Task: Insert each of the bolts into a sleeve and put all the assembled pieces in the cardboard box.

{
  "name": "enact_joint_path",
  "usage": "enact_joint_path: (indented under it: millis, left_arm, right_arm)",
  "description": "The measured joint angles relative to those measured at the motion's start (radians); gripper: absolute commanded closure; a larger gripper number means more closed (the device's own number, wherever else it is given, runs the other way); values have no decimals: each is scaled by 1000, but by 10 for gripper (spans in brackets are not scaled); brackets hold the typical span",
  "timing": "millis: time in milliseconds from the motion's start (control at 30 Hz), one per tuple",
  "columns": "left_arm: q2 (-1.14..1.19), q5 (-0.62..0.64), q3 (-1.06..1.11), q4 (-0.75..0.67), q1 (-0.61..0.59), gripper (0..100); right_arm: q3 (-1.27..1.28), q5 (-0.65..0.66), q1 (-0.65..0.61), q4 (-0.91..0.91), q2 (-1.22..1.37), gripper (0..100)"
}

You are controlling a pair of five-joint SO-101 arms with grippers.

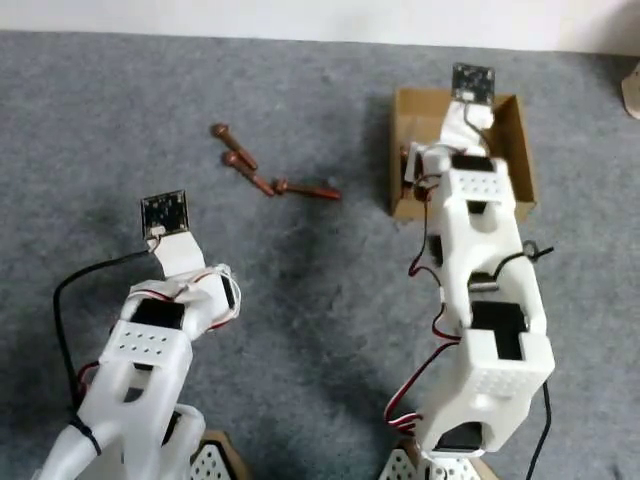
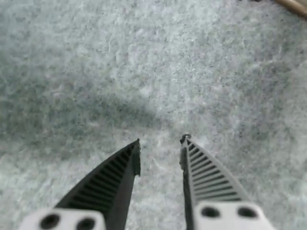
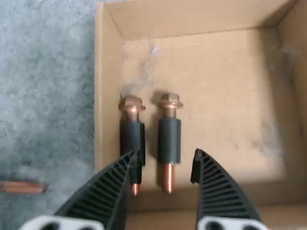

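Inside the open brown cardboard box [image 3: 108, 96] two copper hex-head bolts, each pushed through a black cylindrical sleeve, lie parallel side by side, one [image 3: 132, 136] against a box wall and the other [image 3: 169, 139] just beside it. Over the box hangs the right gripper [image 3: 167, 155], its ribbed black jaws parted to either side of the second piece's shank end and clamping nothing. One finger hides part of the sleeve of the wall-side piece. Seen from above, the white right arm [image 1: 480, 250] covers most of the box [image 1: 515, 140], so its contents are hidden there. Outside the box, three bare copper bolts [image 1: 250, 172] lie clustered on the grey felt-like table surface [image 1: 330, 290], one of them [image 3: 21, 187] cut off in the right wrist view. Farther from the box, the left gripper [image 2: 161, 143] hangs over the grey surface, its jaws slightly apart and empty. A blurred brownish rod [image 2: 292, 5] is cut off beyond it.
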Motion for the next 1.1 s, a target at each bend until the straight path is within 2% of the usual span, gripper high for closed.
enact_joint_path:
  millis: [200, 333, 433, 567, 700, 900, 1100]
  left_arm:
    - [0, 0, 0, 0, 0, 861]
    - [0, 0, 12, 0, 0, 860]
    - [0, 0, 12, 0, 0, 860]
    - [0, 0, 12, 0, 0, 860]
    - [0, 0, 12, 0, 0, 860]
    - [0, 0, 12, 0, 0, 860]
    - [0, 0, 12, 0, 0, 860]
  right_arm:
    - [-270, 0, 0, 434, 0, 837]
    - [-440, 31, 0, 686, 0, 789]
    - [-485, 126, 0, 807, -2, 784]
    - [-486, 183, 0, 931, -2, 785]
    - [-470, 206, 31, 976, -2, 785]
    - [-276, 364, 54, 976, -2, 785]
    - [-100, 450, 54, 873, -2, 786]
